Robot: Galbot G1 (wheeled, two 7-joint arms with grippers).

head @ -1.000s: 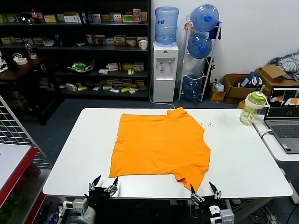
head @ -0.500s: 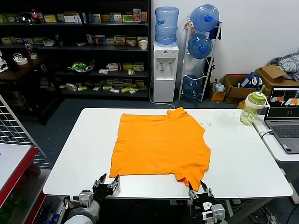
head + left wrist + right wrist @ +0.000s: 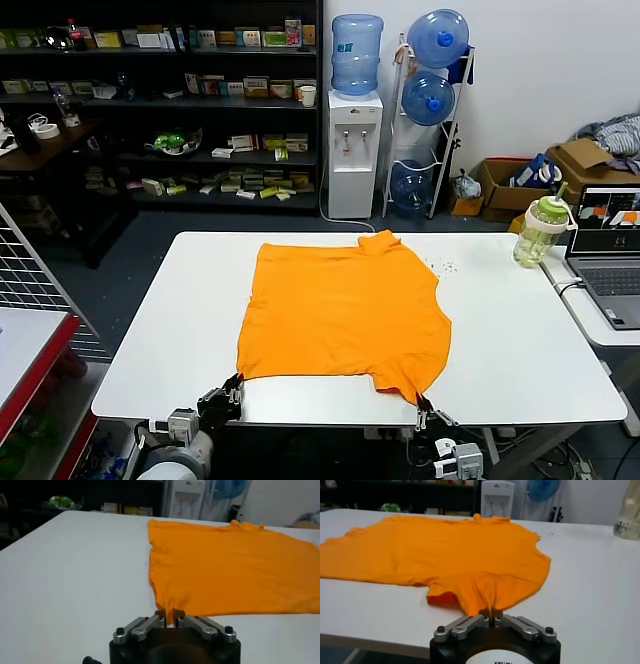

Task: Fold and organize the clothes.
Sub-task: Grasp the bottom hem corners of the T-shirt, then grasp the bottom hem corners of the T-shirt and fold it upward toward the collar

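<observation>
The bright orange T-shirt (image 3: 345, 310) lies spread flat on the white table (image 3: 150, 330), plain side up, collar at the right. My left gripper (image 3: 233, 386) is at the near edge, shut on the shirt's near left corner; the left wrist view shows the pinched cloth (image 3: 170, 614) between its jaws (image 3: 170, 617). My right gripper (image 3: 422, 404) is shut on the near right corner, at the sleeve; the right wrist view shows the shirt (image 3: 460, 555) bunched into its jaws (image 3: 491, 614).
A green-lidded drink bottle (image 3: 540, 232) and a laptop (image 3: 610, 255) stand at the far right. A water dispenser (image 3: 355, 130) and a rack of water bottles (image 3: 432, 100) are behind the table. Shelves (image 3: 150, 100) fill the back left.
Both grippers shut on the shirt's two near corners. The shirt has barely shifted.
</observation>
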